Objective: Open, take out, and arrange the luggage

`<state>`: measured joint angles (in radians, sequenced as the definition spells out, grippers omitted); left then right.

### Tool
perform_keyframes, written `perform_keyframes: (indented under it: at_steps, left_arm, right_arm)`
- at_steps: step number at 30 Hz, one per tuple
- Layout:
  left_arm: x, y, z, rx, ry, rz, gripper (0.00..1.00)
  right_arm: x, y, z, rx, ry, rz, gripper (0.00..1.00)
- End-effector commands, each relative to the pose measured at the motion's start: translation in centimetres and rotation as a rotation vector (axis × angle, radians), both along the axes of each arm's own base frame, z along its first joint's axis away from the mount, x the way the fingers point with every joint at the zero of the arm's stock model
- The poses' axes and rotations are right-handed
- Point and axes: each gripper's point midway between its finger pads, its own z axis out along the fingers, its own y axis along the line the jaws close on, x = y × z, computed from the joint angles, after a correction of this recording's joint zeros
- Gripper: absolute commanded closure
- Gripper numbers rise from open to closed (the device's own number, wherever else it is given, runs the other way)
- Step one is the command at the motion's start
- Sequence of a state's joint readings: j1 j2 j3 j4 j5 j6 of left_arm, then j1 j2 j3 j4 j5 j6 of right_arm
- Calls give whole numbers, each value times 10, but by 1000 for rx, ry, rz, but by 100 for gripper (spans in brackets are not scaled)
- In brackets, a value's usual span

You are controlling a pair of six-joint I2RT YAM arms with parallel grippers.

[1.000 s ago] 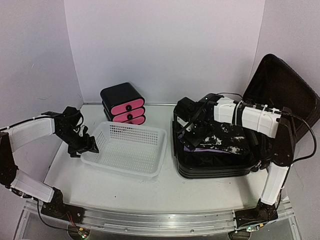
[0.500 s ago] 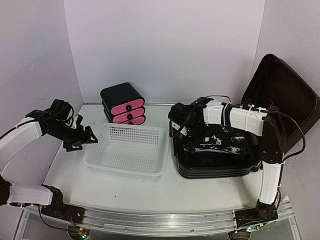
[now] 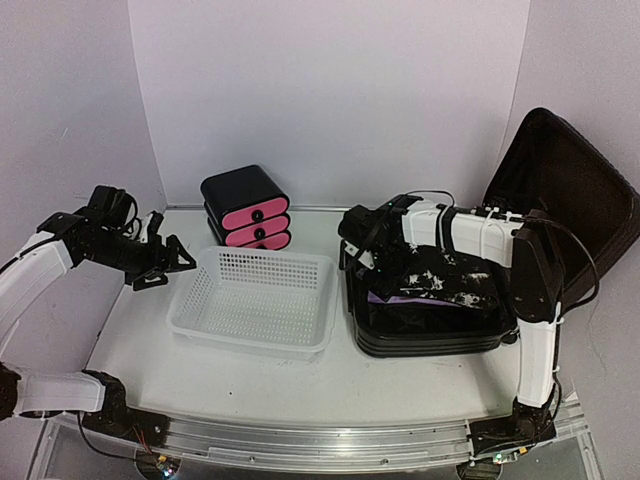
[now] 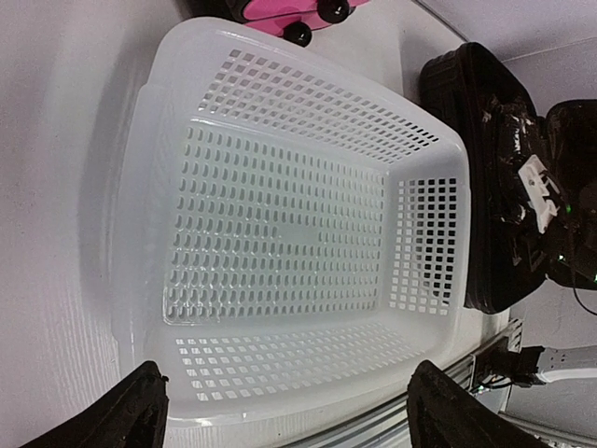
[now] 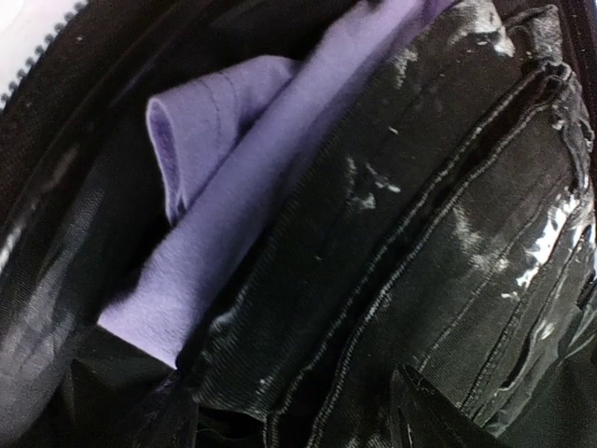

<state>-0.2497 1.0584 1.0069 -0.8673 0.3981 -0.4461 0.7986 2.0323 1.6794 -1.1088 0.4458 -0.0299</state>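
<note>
The luggage [image 3: 430,338] lies open at the right, its lid [image 3: 565,180] standing up at its right side. Inside lie a black denim garment [image 3: 445,272] [image 5: 420,215] and a purple cloth [image 3: 392,297] [image 5: 233,177]. My right gripper [image 3: 362,245] [image 5: 298,420] is down at the case's left end. Its jaws stand apart, astride a fold of the black garment, one dark fingertip [image 5: 424,411] resting on it. My left gripper [image 3: 165,262] [image 4: 294,420] hovers open just left of the white mesh basket [image 3: 260,300] [image 4: 280,215], holding nothing.
A small black box with three pink drawers [image 3: 248,210] stands behind the basket near the back wall. White walls close in the left, back and right. The luggage's left wall [image 4: 466,168] sits close to the basket's right side.
My left gripper has drawn back up and to the left, off the basket's rim, and opened a little wider. My right gripper has shifted left and down into the case, its jaws narrowing.
</note>
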Motion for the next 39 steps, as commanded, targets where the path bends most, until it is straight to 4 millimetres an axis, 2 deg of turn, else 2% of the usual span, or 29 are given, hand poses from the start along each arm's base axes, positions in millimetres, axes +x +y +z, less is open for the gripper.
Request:
perform_keyframes:
  at_steps: [1, 5, 9, 13, 17, 18, 21, 26, 30, 32, 34, 35, 39]
  left_arm:
    - [2, -10, 39, -73, -88, -35, 11]
    - [1, -13, 45, -92, -92, -41, 11]
    - [1, -14, 51, -106, -103, -42, 12]
    - [0, -24, 58, -156, -97, -73, 12]
    - [0, -43, 72, -224, -112, -129, 11]
    - [-1, -49, 77, -245, -124, -147, 11]
    - [0, -74, 86, -293, -136, -199, 10]
    - [13, -126, 90, -426, -72, -236, 10]
    - [40, -164, 92, -561, 16, -173, 11]
    - [55, -184, 90, -600, 78, -121, 8]
    - [69, -210, 96, -627, 124, -106, 5]
    - [75, -229, 90, -630, 169, -105, 4]
    - [94, -292, 82, -674, 283, -114, 1]
  right_arm:
    - [14, 14, 5, 78, -32, -18, 33]
    - [14, 16, -2, 85, -14, -17, 42]
    - [17, 14, -3, 72, -25, -21, 57]
    - [21, 15, 8, 99, -78, -16, 70]
    - [26, 14, 23, 156, -145, -16, 78]
    - [28, 13, 25, 176, -158, -20, 84]
    - [31, 8, 34, 240, -185, -38, 100]
    - [30, 2, 53, 371, -204, -57, 100]
    - [27, 1, 71, 484, -226, -50, 100]
    - [26, -4, 76, 528, -234, -59, 100]
    - [25, -9, 80, 575, -236, -66, 100]
    - [25, -9, 84, 599, -240, -63, 100]
    - [23, -12, 94, 661, -255, -56, 100]
